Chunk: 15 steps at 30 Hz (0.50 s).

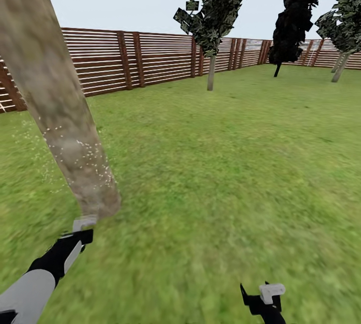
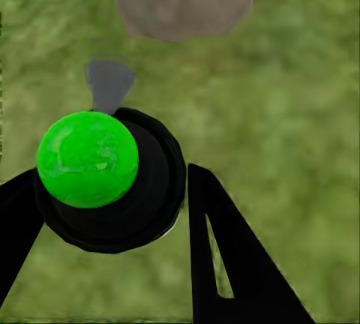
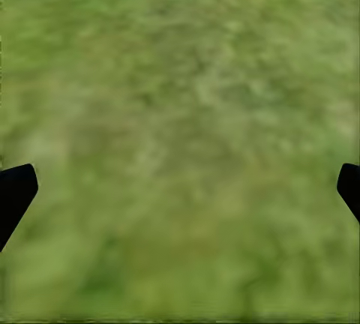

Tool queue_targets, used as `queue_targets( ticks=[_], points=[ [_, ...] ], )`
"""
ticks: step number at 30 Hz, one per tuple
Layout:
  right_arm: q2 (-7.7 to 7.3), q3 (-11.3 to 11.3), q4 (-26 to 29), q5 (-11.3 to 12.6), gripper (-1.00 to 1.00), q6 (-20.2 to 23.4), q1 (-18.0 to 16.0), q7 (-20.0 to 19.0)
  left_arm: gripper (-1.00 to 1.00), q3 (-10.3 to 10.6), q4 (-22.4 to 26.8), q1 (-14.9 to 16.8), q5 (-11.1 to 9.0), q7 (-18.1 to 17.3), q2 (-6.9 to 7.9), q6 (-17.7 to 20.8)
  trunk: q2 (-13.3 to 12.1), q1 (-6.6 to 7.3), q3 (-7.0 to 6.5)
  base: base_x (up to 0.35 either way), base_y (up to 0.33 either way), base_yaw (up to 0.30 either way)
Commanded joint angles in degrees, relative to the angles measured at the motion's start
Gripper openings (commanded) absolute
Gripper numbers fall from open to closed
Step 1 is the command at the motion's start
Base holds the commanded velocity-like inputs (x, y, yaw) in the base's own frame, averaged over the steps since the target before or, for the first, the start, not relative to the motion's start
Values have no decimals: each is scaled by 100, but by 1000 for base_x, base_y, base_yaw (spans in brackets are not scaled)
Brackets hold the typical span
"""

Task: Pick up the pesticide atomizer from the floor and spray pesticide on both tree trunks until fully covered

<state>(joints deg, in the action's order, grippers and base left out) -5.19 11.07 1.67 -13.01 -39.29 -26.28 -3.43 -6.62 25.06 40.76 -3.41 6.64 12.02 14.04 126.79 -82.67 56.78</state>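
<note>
Atomizer: the pesticide atomizer [image 2: 112, 181], a squat black body with a bright green ball on top and a grey nozzle, sits mid-left of the left wrist view, pinched between the left gripper [image 2: 112, 219] fingers.
Handling: it looks small, rigid and light; the round body seems the sensible place to hold, though a rounded shell may slip if squeezed off-centre.
Trunk: the tree trunk [image 1: 60, 113], thick and mottled grey-brown, leans through the head view's left side, its lower stretch dotted with pale pesticide [image 1: 85, 156] specks.
Free hand: the right gripper [image 3: 180, 189] hangs spread over bare grass [image 1: 225, 174].
Backdrop: slatted fence [image 1: 150, 58] in the upper frame.
</note>
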Motion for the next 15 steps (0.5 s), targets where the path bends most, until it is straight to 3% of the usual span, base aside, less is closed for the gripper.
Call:
queue_targets(
  ticks=[1, 5, 7, 8, 10, 11, 12, 13, 15],
  points=[
    [0, 0, 0, 0, 100, 0, 0, 10, -100, 3, -89, 2, 8, -3, 1, -66, 0, 0, -1, -222, 191, 0],
    [0, 0, 0, 0, 100, 0, 0, 27, -100, 35, -142, 2, 45, -42, -13, -105, 0, 0, -1, -245, 212, 0],
    [8, 0, 0, 0, 100, 0, 0, 27, -100, 134, -148, 2, 137, -637, -8, -128, 0, 0, -1, -261, 216, 0],
    [24, 0, 0, 0, 100, 0, 0, 20, -100, 170, -150, -30, 319, -981, -1, -141, 0, 0, -1, -269, 216, 0],
    [32, 0, -2, 0, 100, 4, 0, -8, -100, 187, -141, -163, 603, -1139, -3, -243, 0, 0, -1, -272, 214, 0],
    [34, -4, -5, 0, 100, 6, 0, -24, -100, 192, -190, -207, 778, -1230, -9, -582, 0, 0, -1, -272, 203, 0],
    [35, -7, -4, -19, 100, 8, 0, -168, -100, 200, -499, -238, 1191, -1759, -7, -1227, 0, 0, -1, -230, 148, 0],
    [35, -12, 13, -30, 100, 9, 0, -535, -100, 204, -724, -248, 1714, -2383, -4, -1596, 0, 0, -1, -162, 57, 0],
    [46, -163, 216, -48, 100, 81, -6, -888, -100, 204, -921, -252, 2380, -2859, -15, -1785, 0, 0, -1, -51, 16, 0]
  ],
)
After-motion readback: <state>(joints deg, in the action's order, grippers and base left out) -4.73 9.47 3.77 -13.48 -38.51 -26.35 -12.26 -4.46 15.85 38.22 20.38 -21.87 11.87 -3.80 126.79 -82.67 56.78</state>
